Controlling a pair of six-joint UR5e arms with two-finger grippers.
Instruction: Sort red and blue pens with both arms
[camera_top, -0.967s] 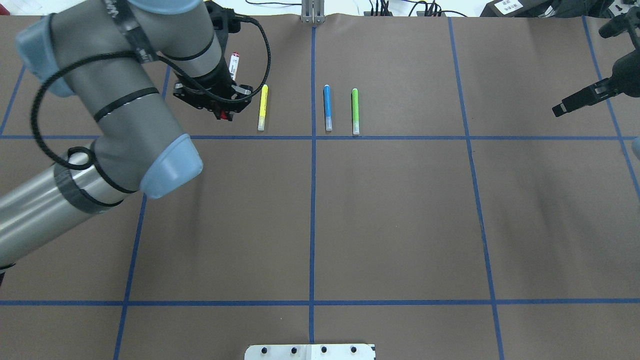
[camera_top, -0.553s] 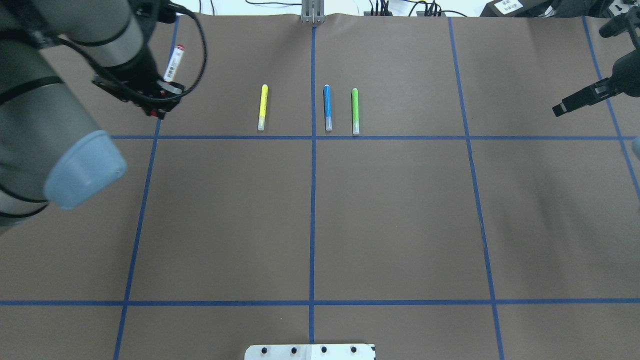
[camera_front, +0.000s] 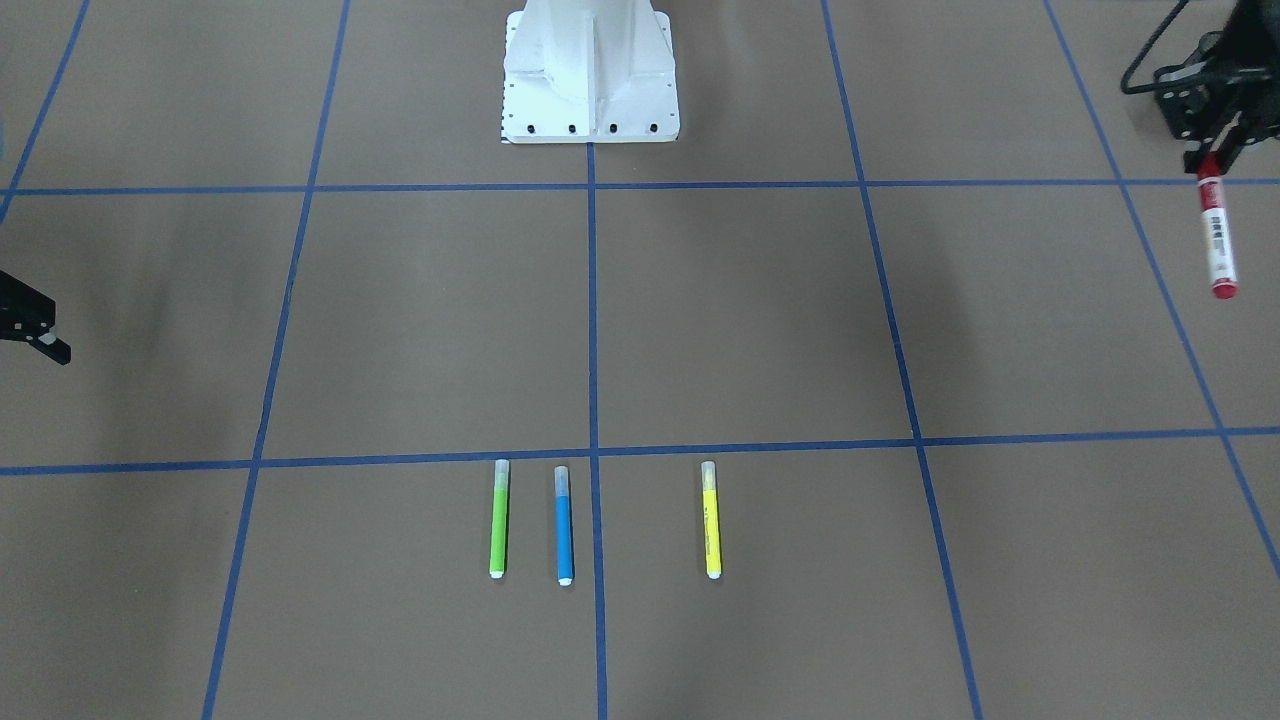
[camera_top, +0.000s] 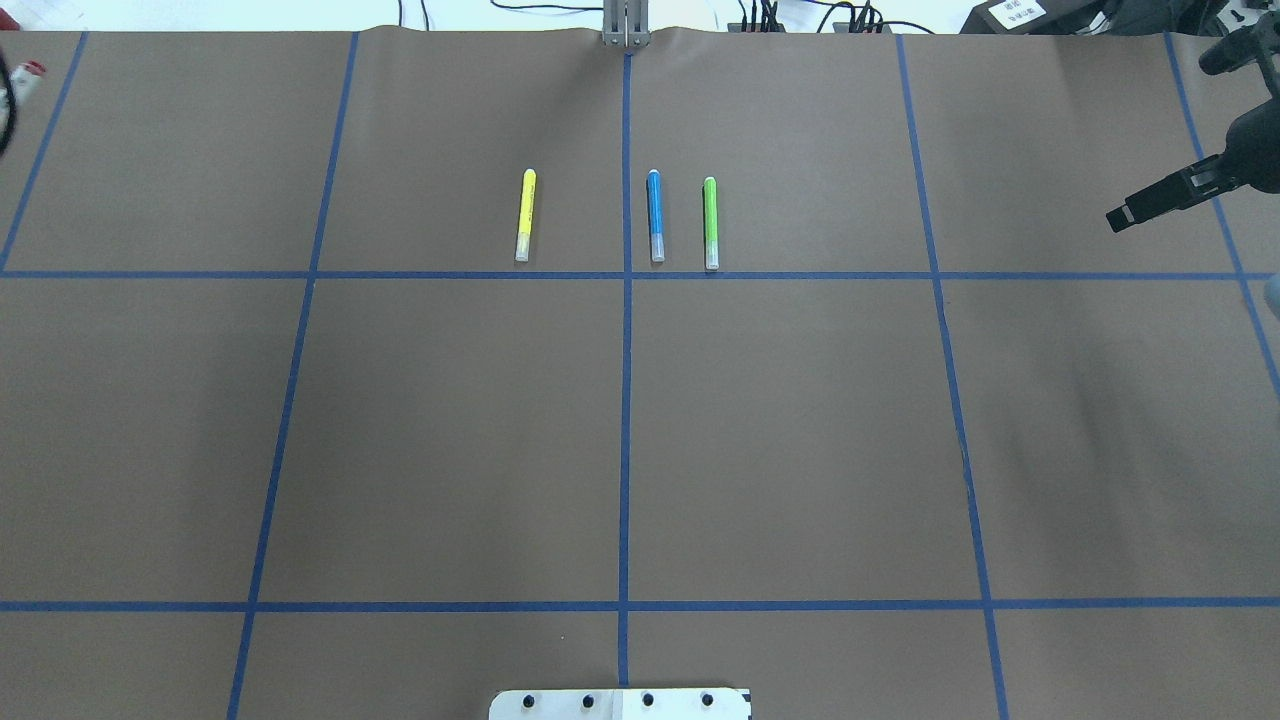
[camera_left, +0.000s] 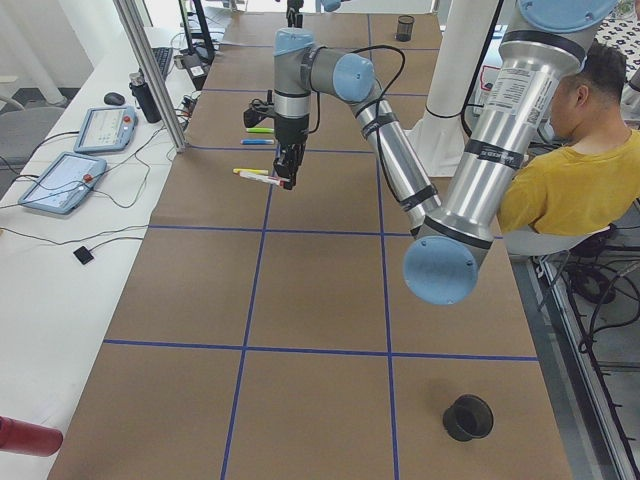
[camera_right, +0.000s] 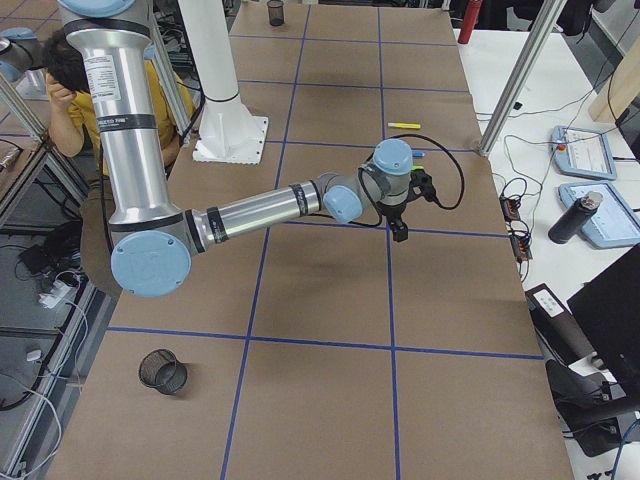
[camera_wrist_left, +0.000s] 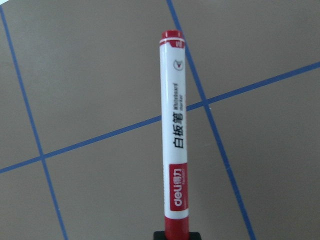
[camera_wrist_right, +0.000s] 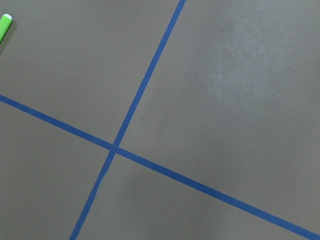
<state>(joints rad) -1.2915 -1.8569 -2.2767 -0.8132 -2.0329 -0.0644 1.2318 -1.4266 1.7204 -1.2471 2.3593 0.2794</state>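
Red-ended marker (camera_front: 1218, 235) clamped by one end in left gripper (camera_front: 1210, 158), at left side of table (camera_top: 450, 450)
End-only grip could let it swing or slip; blue highlighter (camera_top: 655, 215) lies flat near the middle; right gripper (camera_top: 1150, 205) opening cannot be told

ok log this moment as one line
left gripper: shut on red marker, in air | right gripper: no pen | blue highlighter: on table

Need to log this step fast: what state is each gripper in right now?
Left gripper: shut on the red-capped marker.
Right gripper: nothing seen in it; whether it is open or shut cannot be told.
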